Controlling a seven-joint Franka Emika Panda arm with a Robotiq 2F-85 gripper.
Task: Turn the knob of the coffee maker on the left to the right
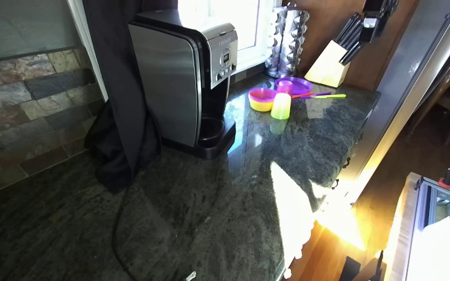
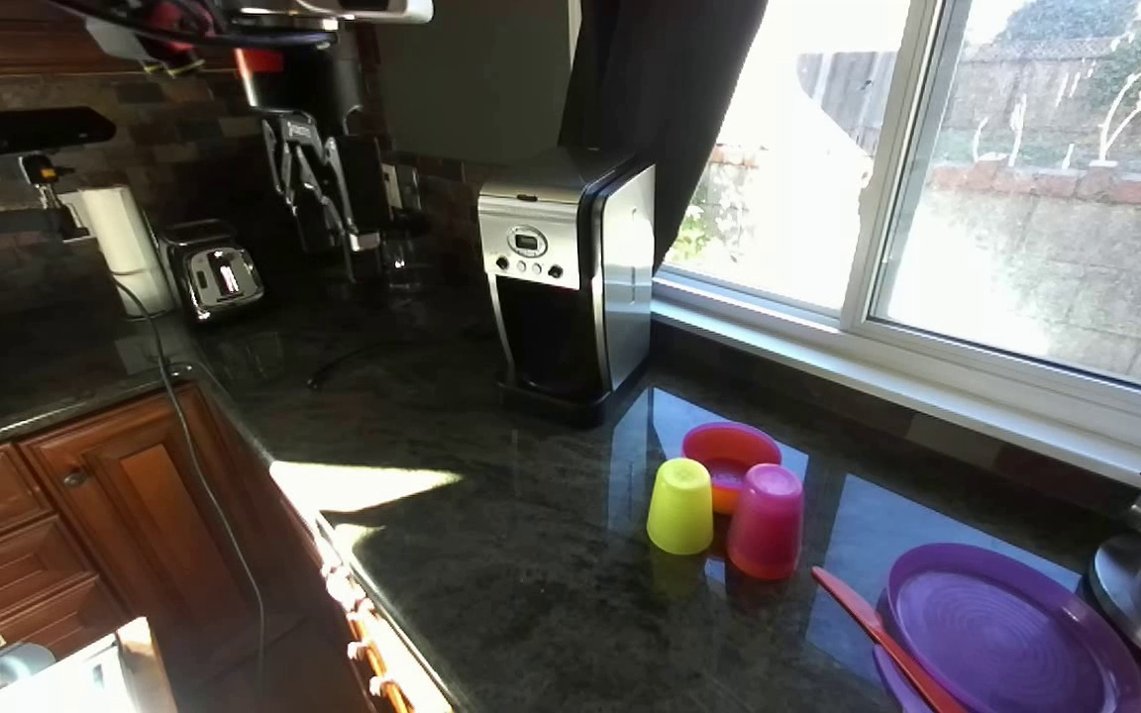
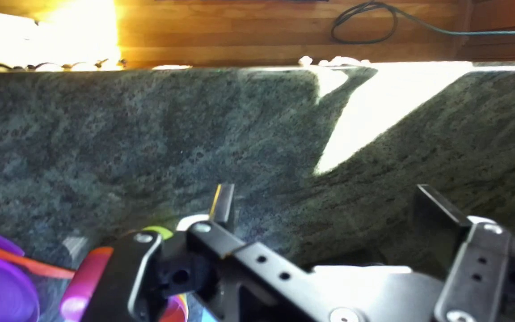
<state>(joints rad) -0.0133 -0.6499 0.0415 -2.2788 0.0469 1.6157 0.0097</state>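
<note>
The coffee maker [image 1: 166,78] stands upright on the counter, boxy, with steel sides and a silver front; an exterior view shows this front [image 2: 531,233] directly. Below its small display are two small black knobs, a left knob [image 2: 502,262] and a right knob [image 2: 555,271], with buttons between. They also show side-on in an exterior view, where the right knob [image 1: 233,67] is partly edge-on. My gripper [image 2: 341,246] hangs in the air off to one side of the machine, apart from it. In the wrist view the gripper [image 3: 329,201] is wide open, with nothing between its fingers. The knobs do not show there.
Cups [image 2: 679,505], a bowl [image 2: 729,446], a purple plate [image 2: 1016,624] and knives stand beside the machine. A knife block [image 1: 328,64] and a spice rack [image 1: 285,43] are farther along. A dark curtain [image 1: 119,78] hangs behind the machine. A toaster [image 2: 214,272] stands across the counter.
</note>
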